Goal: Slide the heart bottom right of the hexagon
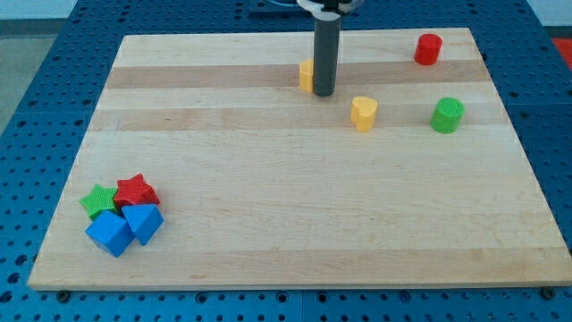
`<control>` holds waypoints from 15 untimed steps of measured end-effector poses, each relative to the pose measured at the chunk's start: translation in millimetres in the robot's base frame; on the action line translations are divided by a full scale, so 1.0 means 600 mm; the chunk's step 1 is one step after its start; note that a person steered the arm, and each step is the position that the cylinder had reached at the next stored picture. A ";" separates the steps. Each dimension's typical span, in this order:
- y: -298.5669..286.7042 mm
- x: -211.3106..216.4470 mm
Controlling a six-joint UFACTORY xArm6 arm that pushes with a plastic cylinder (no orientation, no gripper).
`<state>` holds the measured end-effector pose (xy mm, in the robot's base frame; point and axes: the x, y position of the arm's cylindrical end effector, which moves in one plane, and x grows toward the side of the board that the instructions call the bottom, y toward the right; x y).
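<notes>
A yellow heart (363, 114) lies on the wooden board (295, 224), right of centre near the view's top. A yellow block (307, 75), probably the hexagon, sits up and left of the heart and is partly hidden by my rod. My tip (323, 94) rests on the board against the yellow block's right side, about 45 pixels left of the heart and slightly above it, not touching it.
A red cylinder (428, 49) stands at the top right and a green cylinder (447, 115) right of the heart. At the bottom left, a green star (98, 199), a red star (135, 190) and two blue blocks (109, 233) (143, 221) cluster together.
</notes>
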<state>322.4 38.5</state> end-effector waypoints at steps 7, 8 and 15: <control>0.215 0.227; 0.195 0.216; 0.176 0.036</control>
<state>343.8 143.9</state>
